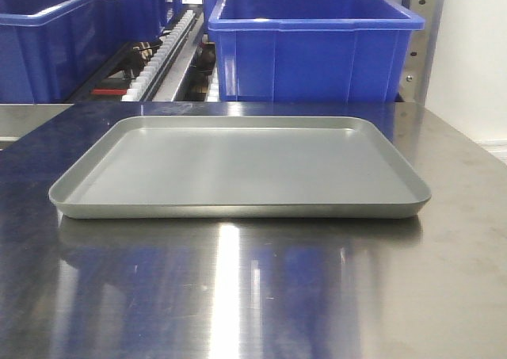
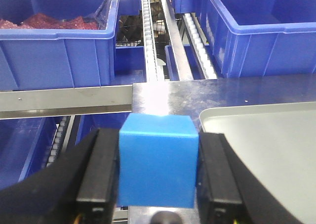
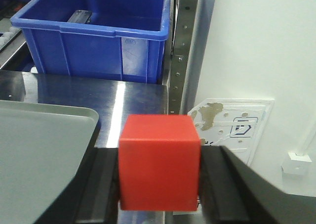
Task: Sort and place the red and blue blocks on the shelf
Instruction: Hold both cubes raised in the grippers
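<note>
The blue block (image 2: 158, 159) sits tight between the two black fingers (image 2: 98, 177) of the left gripper (image 2: 157, 179). The fingers press on its left and right flat sides, so this gripper is squeezed onto the block. The block is up in the air, just off the left corner of the tray (image 2: 256, 135). The shelf (image 2: 64, 100) runs across just past it, with blue crates (image 2: 54, 51) on it.

The red block (image 3: 159, 159) is held the same way by the right gripper (image 3: 159, 189), pinched on its two flat sides. It hangs just beside the right corner of the tray, near the edge of the table (image 3: 98, 95).

Both blocks look small, hard and light. I think they will not bend or break. Their faces look dull, not shiny, so they should not slip much. The flat sides are the best place to hold them. A hold across the corners could let a block twist.

Each block fills the gap between its fingers and sticks out a little in front of the tips.

The front view shows no block and no gripper, only the tray, the table and the crates behind.
</note>
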`<action>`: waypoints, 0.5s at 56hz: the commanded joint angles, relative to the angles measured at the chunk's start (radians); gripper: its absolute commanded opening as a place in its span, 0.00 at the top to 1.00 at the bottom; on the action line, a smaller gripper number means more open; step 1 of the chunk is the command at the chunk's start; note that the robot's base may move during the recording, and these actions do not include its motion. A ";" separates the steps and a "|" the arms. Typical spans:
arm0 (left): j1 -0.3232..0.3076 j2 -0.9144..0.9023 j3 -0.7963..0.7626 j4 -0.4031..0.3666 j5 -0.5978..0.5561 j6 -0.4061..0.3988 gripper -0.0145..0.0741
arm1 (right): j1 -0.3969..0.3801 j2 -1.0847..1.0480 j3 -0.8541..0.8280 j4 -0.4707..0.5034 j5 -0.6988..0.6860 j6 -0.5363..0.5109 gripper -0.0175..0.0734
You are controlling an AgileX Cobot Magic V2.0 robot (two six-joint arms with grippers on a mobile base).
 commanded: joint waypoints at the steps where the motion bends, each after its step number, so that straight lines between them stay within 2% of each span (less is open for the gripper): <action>1: 0.002 0.000 -0.031 0.002 -0.091 0.000 0.55 | -0.004 0.003 -0.030 0.001 -0.087 -0.008 0.39; 28: 0.002 0.000 -0.031 0.001 -0.091 0.000 0.55 | -0.004 0.003 -0.030 0.001 -0.087 -0.008 0.39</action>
